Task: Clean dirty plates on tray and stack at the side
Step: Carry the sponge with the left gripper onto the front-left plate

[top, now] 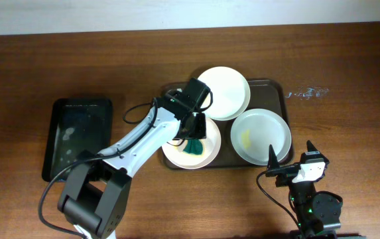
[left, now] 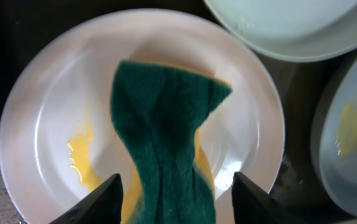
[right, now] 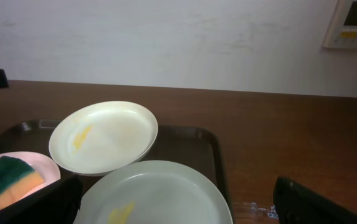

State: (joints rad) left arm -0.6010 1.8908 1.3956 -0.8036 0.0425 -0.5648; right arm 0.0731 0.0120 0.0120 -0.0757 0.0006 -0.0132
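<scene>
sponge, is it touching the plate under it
Cannot tell. The left wrist view looks straight down the sponge onto the smeared plate, hiding any gap; the overhead and right wrist views show it too small to settle.

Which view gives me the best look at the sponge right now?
The left wrist view: the sponge fills the middle, green side up, between the left hand's open fingers over a smeared plate. Overhead shows only a small green patch below the hand. The right wrist view catches just a corner at its left edge.
</scene>
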